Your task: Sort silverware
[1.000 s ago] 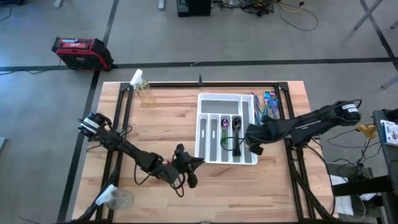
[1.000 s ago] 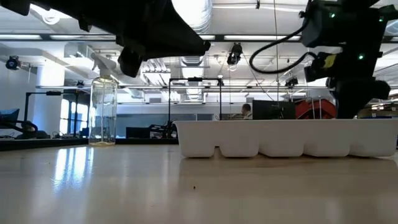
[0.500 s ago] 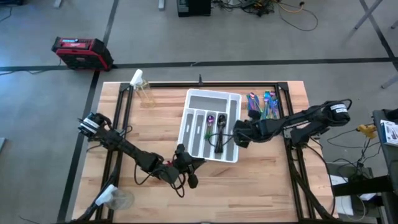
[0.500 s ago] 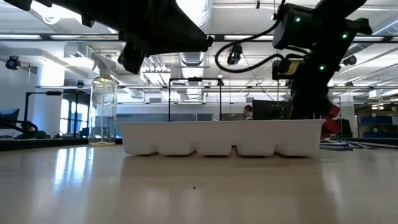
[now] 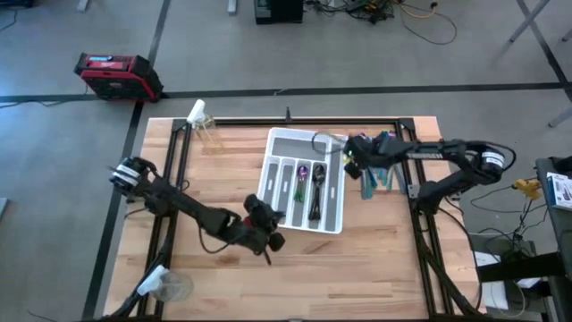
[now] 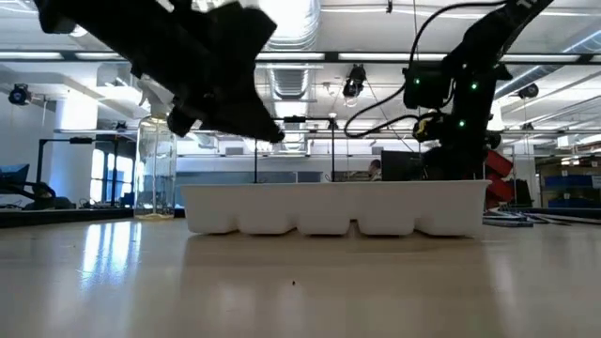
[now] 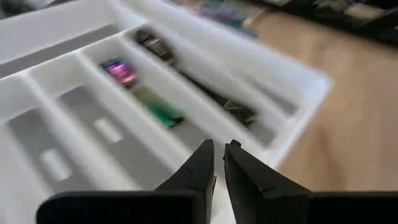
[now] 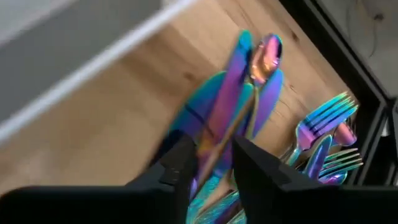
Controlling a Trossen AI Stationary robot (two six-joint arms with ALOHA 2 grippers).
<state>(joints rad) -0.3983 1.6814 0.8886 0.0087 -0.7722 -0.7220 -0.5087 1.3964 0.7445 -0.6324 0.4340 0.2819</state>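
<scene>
From my station, nearest to me is the left claw [image 5: 265,234], low over the surface [image 5: 223,179] at the tray's near left corner. In its wrist view the fingers [image 7: 200,163] are almost together with nothing between them, so I read it as clenched and empty. It is moving.

Next is the tray [image 5: 288,136], slightly turned on the surface. Two pieces already lie in its long slots: an iridescent one [image 5: 303,173] and a dark one [image 5: 317,183] in the slot beside it.

Farther, the right claw [image 5: 356,156] is over the loose silverware [image 5: 382,152], which lies on the surface just beside the tray's right wall, near the far right corner. In the wrist view its fingers [image 8: 180,163] are apart, released, with a slim spoon [image 8: 261,59] running between them; I cannot tell if they touch it.

I judge the step is to pick one piece from this pile. The pieces overlap closely, so I would take only the top spoon, grip it across the narrow handle, and lift straight up slowly so that the neighbours do not come along. The tray wall is close; I would keep away from it.
</scene>
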